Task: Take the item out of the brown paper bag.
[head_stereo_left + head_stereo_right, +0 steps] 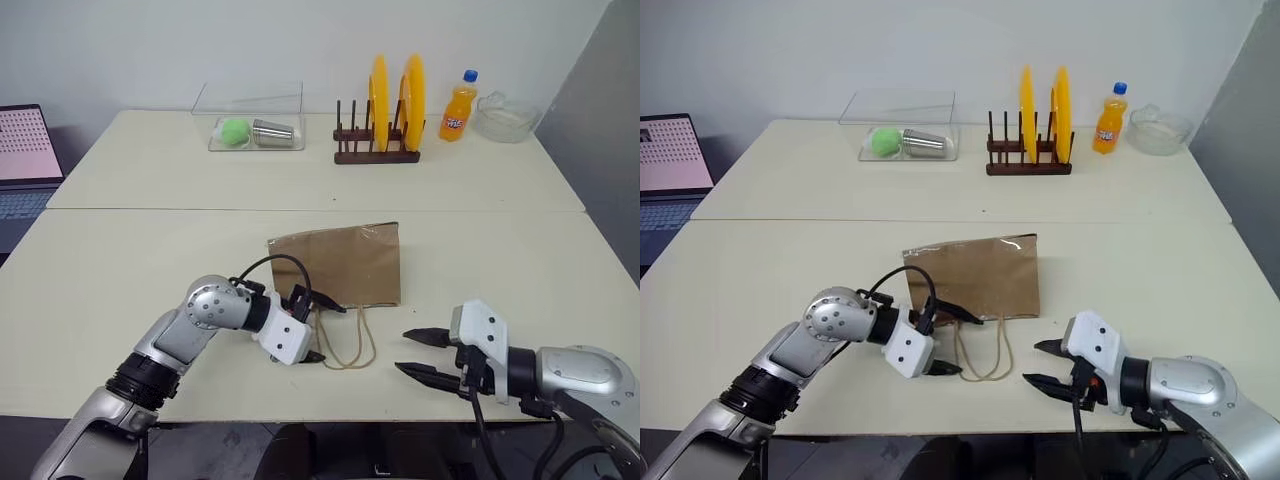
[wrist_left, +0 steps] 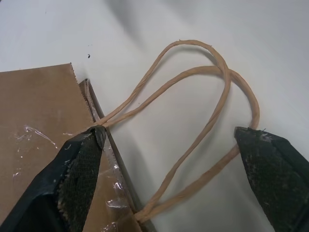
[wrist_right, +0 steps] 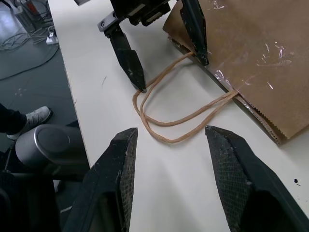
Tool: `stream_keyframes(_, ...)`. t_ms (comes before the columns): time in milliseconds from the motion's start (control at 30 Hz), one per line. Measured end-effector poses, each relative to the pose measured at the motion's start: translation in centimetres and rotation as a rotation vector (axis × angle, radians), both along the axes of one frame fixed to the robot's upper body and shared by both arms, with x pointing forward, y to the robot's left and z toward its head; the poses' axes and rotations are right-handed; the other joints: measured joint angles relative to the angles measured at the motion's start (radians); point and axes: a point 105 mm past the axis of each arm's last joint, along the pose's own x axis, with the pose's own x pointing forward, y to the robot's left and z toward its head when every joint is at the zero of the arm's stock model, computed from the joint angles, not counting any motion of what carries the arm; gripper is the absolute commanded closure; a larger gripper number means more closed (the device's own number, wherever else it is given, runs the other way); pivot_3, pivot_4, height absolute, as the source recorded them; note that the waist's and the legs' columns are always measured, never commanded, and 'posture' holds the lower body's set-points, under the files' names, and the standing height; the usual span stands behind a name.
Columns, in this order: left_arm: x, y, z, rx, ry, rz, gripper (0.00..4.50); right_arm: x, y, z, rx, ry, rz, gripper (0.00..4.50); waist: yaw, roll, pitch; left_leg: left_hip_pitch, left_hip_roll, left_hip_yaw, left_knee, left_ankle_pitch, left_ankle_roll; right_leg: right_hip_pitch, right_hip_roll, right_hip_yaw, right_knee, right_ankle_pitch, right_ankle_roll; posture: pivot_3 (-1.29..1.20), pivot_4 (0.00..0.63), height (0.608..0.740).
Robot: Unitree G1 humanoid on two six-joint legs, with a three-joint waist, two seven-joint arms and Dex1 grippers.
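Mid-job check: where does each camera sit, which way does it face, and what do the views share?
Head eyes: look forward and down at the table; both arms show.
Left wrist: along the open left gripper, straddling the handles at the brown paper bag mouth.
Right wrist: along the open right gripper, facing the left gripper.
Shared: bag, handles.

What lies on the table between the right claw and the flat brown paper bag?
The bag's two tan twisted-cord loop handles and bare cream tabletop lie between the open right claw and the creased brown paper bag, shown in the right wrist view.
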Motion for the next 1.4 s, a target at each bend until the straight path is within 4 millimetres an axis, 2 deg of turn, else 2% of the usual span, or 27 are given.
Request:
stream_keyframes(100, 0.1, -0.5, -0.3, -0.015, -0.002, -0.003, 0.00, 0.1, 0.0, 0.0, -0.001, -0.004, -0.011, 2.19, 0.000, 0.000, 0.000, 0.000, 0.000, 0.000, 0.000, 0.000, 0.000, 0.001, 0.000, 0.000, 0.000, 0.000, 0.000, 0.00, 0.150, 0.740)
stream_keyframes(233, -0.2, -1.0, -0.6, -0.002, 0.000, -0.031, 0.82, -0.2, -0.1, -0.1, -0.004, 0.011, -0.004, 2.14, 0.000, -0.001, -0.001, 0.000, 0.000, 0.000, 0.000, 0.000, 0.000, 0.001, 0.000, 0.000, 0.000, 0.000, 0.000, 0.00, 0.150, 0.740)
stream_keyframes(600, -0.9, -1.1, -1.8, 0.058, 0.063, -0.047, 4.43, -0.4, -0.1, 0.3, -0.029, -0.017, 0.024, 2.14, 0.000, -0.001, -0.001, 0.002, 0.000, 0.000, 0.000, 0.000, 0.001, 0.002, 0.000, 0.000, 0.000, 0.001, 0.001, 0.00, 0.150, 0.740)
stream_keyframes(700, -0.7, -1.2, -1.6, 0.015, 0.140, 0.024, 4.47, -0.4, -0.2, -0.2, -0.121, -0.076, 0.071, 2.14, -0.001, -0.001, -0.001, 0.001, 0.000, 0.000, 0.000, 0.000, 0.001, 0.001, 0.000, 0.000, 0.000, 0.000, 0.001, 0.00, 0.150, 0.740)
stream_keyframes(867, 0.5, -1.5, 2.2, -0.155, 0.229, 0.164, 4.47, 0.3, 0.4, -1.1, -0.207, -0.191, 0.181, 2.14, -0.003, -0.002, -0.001, 0.000, 0.000, 0.000, 0.000, 0.001, 0.001, 0.000, 0.001, 0.000, 0.000, 0.000, 0.001, 0.00, 0.150, 0.740)
stream_keyframes(1000, 1.2, -1.5, 3.8, -0.221, 0.287, 0.236, 4.47, 1.4, 1.6, -1.8, -0.219, -0.269, 0.231, 2.14, -0.003, -0.002, -0.001, 0.000, 0.000, 0.000, 0.000, 0.001, 0.001, 0.000, 0.001, 0.000, 0.000, 0.000, 0.001, 0.00, 0.150, 0.740)
stream_keyframes(1267, 1.6, -1.5, 4.7, -0.226, 0.299, 0.264, 4.47, 4.1, 4.4, -2.7, -0.223, -0.412, 0.296, 2.14, -0.003, -0.002, -0.001, 0.000, 0.000, 0.000, 0.000, 0.001, 0.000, 0.000, 0.001, 0.001, 0.000, 0.000, 0.001, 0.00, 0.150, 0.740)
stream_keyframes(1400, 1.9, -1.5, 5.2, -0.230, 0.286, 0.268, 4.47, 4.2, 5.1, -4.1, -0.253, -0.415, 0.361, 2.14, -0.002, -0.002, -0.001, 0.000, 0.000, 0.000, 0.001, 0.001, 0.000, 0.000, 0.001, 0.001, 0.000, 0.000, 0.001, 0.00, 0.150, 0.740)
